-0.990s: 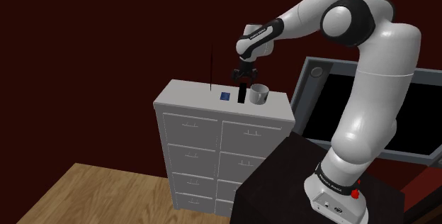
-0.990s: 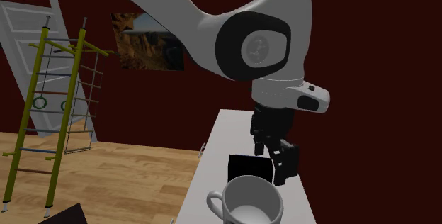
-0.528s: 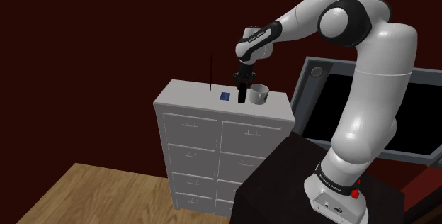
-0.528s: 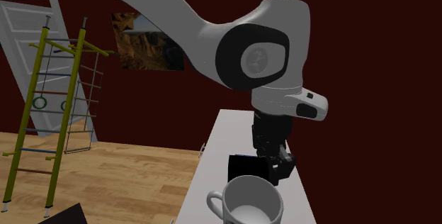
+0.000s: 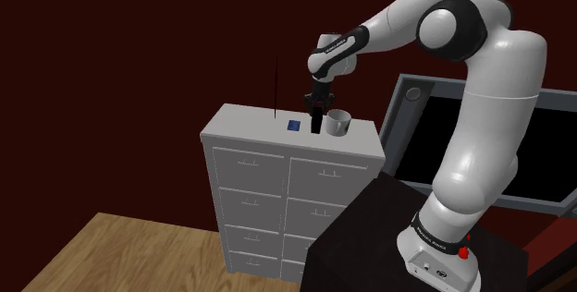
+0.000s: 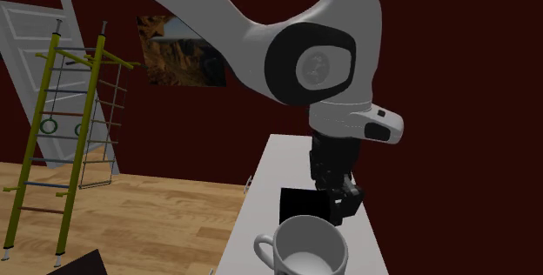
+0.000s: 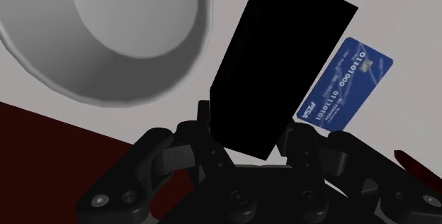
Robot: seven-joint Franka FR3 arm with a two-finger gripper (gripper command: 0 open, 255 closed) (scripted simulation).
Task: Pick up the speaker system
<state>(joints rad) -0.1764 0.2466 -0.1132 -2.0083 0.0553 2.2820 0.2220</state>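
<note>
The end effector (image 7: 249,127) pinches the black speaker system (image 7: 280,59), which stands in its grasp on the cabinet (image 5: 242,122) just beside the mug (image 7: 106,31); it seems stiff, light but smooth, so its flat side faces are the best hold.

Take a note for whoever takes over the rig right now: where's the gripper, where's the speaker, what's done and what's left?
Gripper: down at the black speaker, which sits right in front of it. Both are black, so I cannot tell whether it has a grip.
Speaker: upright on top of the white drawer cabinet, between the grey mug and the blue card. Not lifted.
Done: approach and descent to the speaker.
Left: confirm the grasp, then lift. Straight up is probably best, since the mug stands close beside it.
</note>
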